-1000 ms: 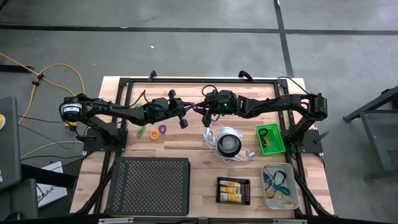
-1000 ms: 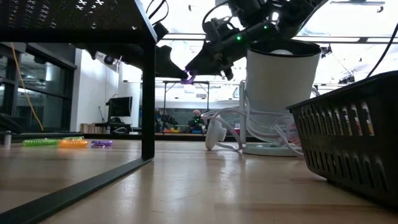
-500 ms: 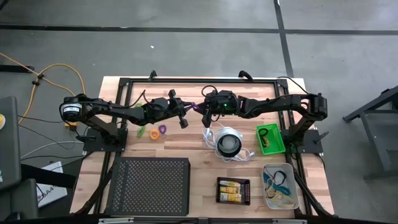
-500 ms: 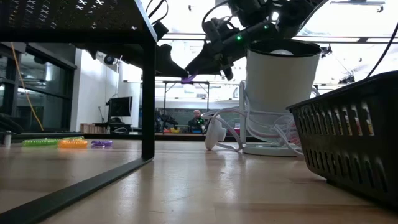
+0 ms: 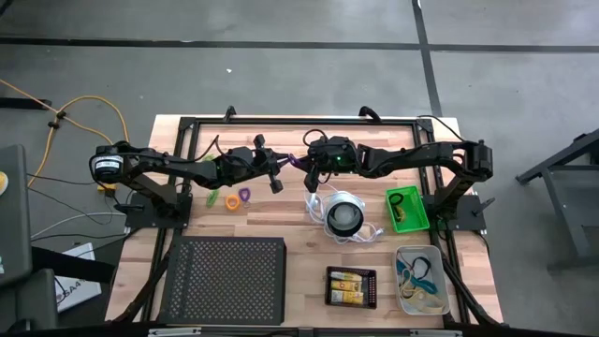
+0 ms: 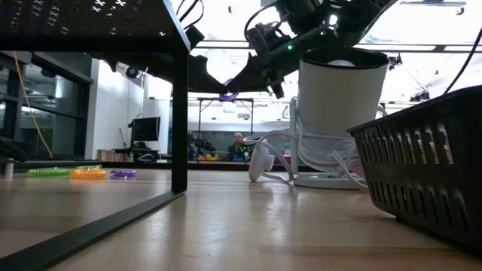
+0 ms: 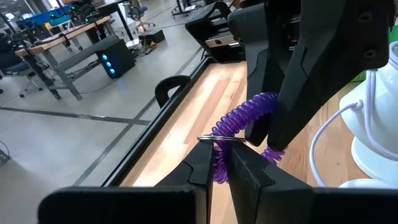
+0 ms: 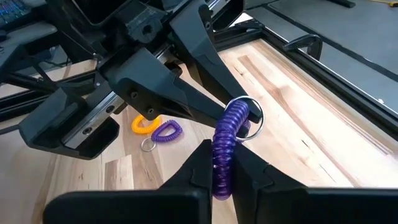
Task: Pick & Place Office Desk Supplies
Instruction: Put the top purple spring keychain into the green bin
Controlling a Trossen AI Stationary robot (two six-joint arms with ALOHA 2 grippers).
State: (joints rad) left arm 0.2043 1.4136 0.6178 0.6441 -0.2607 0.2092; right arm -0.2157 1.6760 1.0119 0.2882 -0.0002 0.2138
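A purple coiled loop [image 5: 296,161] with a metal ring [image 7: 221,139] hangs in the air between my two grippers, above the table's far middle. My left gripper [image 5: 284,165] comes from the left and is shut on it. My right gripper [image 5: 306,161] comes from the right and is also shut on it. The coil also shows in the low view [image 6: 228,95]. A green loop [image 5: 213,199], an orange loop [image 5: 230,202] and another purple loop [image 5: 245,195] lie flat on the table below my left arm. My left gripper pinches the coil's ring end [image 7: 219,167] between its two fingers, roughly level, from the table's left. The coil is lifted clear of the table. My right gripper pinches the coil's other end [image 8: 222,163] between its two fingers, from the table's right. The coil runs on past its fingertips to the ring [image 8: 252,118].
A round white-and-black object with a white cord [image 5: 344,215] stands just near of the grippers. A green tray [image 5: 406,208], a clear tray [image 5: 419,279], a black tray with yellow packs [image 5: 351,285] and a black mesh stand [image 5: 225,279] take up the near and right parts of the table.
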